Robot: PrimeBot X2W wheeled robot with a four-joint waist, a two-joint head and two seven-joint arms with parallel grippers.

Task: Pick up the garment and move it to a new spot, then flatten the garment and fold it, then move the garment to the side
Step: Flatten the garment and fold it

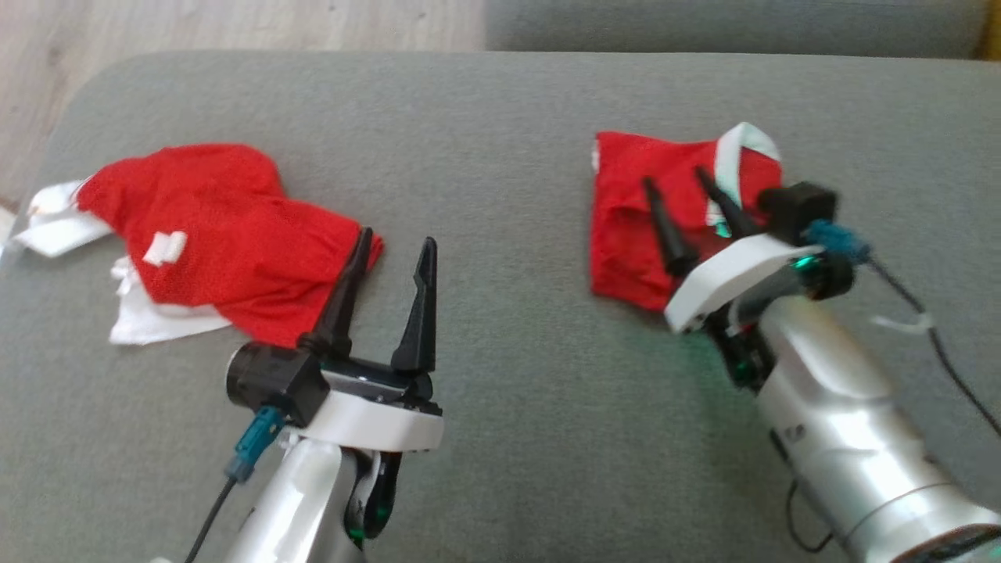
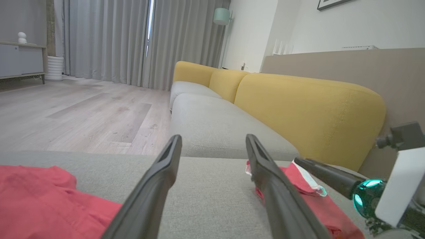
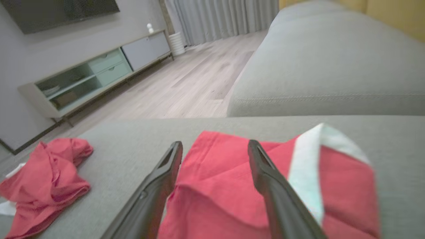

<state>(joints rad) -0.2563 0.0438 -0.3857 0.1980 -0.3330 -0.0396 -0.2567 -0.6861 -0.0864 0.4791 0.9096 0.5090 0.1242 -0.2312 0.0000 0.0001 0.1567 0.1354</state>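
Clearly two red garments lie on the grey cushion (image 1: 500,102), well apart. From the head view, the crumpled garment (image 1: 219,234) sprawls at about 9 o'clock, with white cloth (image 1: 59,231) spilling from its left and near edges and a small white label (image 1: 166,247) on top. The folded garment (image 1: 626,227) sits at about 2 o'clock, a neater packet with a white band (image 1: 739,152) standing up at its right end.

The right pincer (image 1: 672,177) hangs over the folded garment with its fingers spread and nothing pinched between them. The right wrist view shows red cloth lying loose under the gap. The left pincer (image 1: 396,239), at about 8 o'clock, is spread wide too and carries nothing. One fingertip overlaps the crumpled garment's 3 o'clock edge, though I cannot tell whether it touches. The left wrist view shows bare grey between its fingers.

Both pieces look like thin, light knit: limp, with no stiffness of their own, likely to drape, sag and drag across the cushion rather than slide cleanly. The crumpled one is probably best pinched at a hem or corner, and its 3 o'clock edge lies nearest the left pincer. Flattening it would likely need both pincers at separate corners. The folded packet should be gripped through all its layers at a folded edge, or the layers may slip open. The white band looks the firmer bite.
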